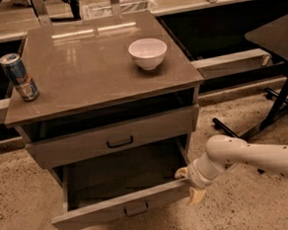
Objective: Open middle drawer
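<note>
Projecting well out of the cabinet, the middle drawer [91, 215] sits nearest. The gripper [190, 184] is at the right end of its front panel. Above is another drawer [77, 147]. Farther back, a white bowl [148, 52] and a can [19, 76] stand on the cabinet top [91, 71].

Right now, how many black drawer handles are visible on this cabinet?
2. One is on the upper drawer front, one on the pulled-out middle drawer, left of the gripper at its right corner. Another may be hidden below it.

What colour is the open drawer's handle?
Black, clearest in the camera view. The handle sits on the middle drawer; gripper at its right corner.
</note>
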`<action>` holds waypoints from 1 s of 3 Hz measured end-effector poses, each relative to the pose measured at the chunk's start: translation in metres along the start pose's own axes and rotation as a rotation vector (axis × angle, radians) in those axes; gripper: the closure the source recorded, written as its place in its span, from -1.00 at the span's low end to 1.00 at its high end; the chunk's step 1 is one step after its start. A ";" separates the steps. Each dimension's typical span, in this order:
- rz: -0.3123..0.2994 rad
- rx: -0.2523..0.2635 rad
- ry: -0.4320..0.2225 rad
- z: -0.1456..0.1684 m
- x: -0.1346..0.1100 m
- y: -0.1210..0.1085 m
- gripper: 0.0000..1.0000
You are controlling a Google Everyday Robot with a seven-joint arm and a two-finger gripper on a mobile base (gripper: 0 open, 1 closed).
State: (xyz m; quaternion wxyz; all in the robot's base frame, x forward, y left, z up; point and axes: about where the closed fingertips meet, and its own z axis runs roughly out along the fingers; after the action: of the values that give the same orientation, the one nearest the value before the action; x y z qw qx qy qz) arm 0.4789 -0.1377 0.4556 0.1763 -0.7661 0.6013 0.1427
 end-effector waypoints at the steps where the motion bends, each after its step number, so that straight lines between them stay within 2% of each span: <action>1: -0.053 0.041 -0.006 -0.011 -0.015 -0.019 -0.38; 3: -0.126 0.133 0.011 -0.043 -0.041 -0.058 -0.36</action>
State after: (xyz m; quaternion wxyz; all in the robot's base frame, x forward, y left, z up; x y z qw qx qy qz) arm 0.5256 -0.1088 0.5170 0.2320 -0.7899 0.5610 0.0867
